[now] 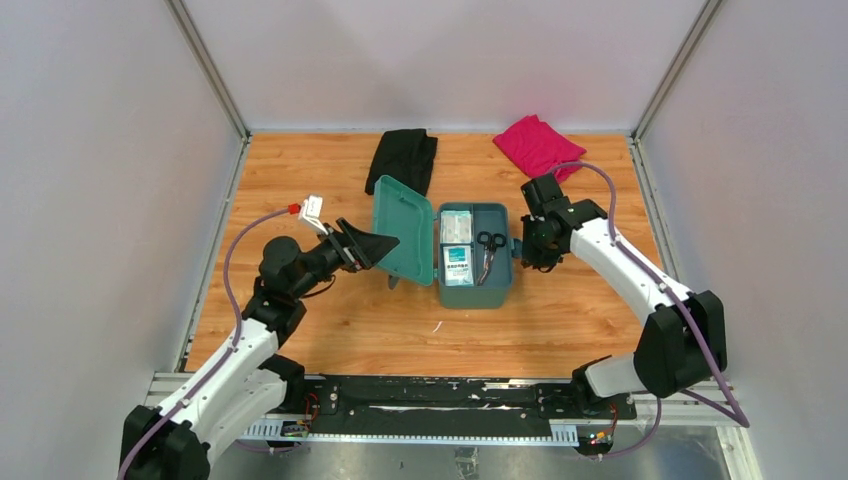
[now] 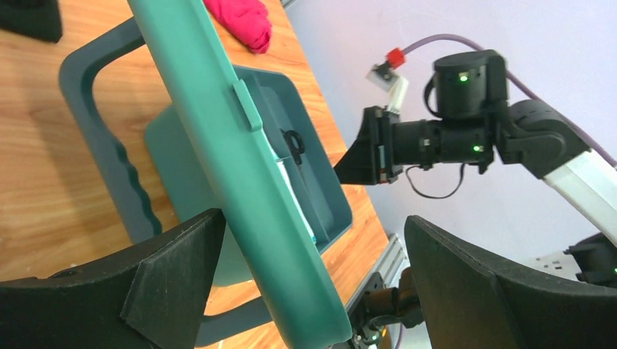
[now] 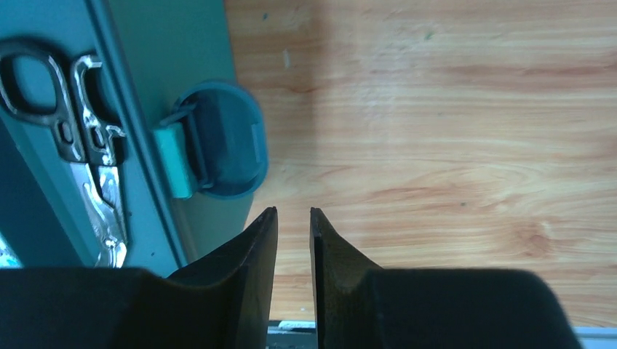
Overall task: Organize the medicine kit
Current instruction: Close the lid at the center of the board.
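Fingers [image 2: 174, 269] on our left gripper [image 1: 375, 243] are gaping wide around the raised lid [image 1: 405, 230], gripping nothing, while our right gripper [image 3: 293, 218] is sitting almost closed, empty, just right of the medicine kit [image 1: 475, 298] lying mid-table [image 1: 560, 330], long side front-to-back.

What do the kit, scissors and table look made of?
Kit: moulded plastic by the look; teal, smooth, slightly matt, with rounded corners.
Scissors: shiny metal blades that catch the light; dark handles, probably plastic.
Table: wood grain with a slight sheen; I can't tell solid wood from laminate.
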Controlling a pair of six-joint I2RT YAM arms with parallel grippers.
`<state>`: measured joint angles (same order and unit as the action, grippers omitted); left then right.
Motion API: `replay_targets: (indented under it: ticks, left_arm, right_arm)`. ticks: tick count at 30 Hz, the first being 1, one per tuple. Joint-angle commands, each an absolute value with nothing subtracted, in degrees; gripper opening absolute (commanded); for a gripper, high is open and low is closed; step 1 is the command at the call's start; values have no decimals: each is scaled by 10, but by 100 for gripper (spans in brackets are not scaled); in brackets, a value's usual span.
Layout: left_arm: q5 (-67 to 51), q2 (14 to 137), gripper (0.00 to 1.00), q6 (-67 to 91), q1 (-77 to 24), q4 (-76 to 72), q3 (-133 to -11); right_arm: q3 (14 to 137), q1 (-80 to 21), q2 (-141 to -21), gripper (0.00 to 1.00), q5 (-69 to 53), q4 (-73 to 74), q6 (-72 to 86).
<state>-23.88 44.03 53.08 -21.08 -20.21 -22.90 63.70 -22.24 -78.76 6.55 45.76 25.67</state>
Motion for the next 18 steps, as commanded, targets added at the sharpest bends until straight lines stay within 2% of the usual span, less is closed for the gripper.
replay_targets:
  ticks: [1, 8, 18]
  left_arm:
    - [-287, 462, 100, 506, -213, -186, -281]
    - [-307, 524, 100, 460, -242, -131, -369]
    - [-279, 605, 100, 444, -325, -131, -424]
  right_arm:
    - [620, -216, -790, 28, -27, 457, 244]
    - [600, -216, -787, 29, -108, 429, 245]
    - [566, -216, -785, 30, -155, 386, 261]
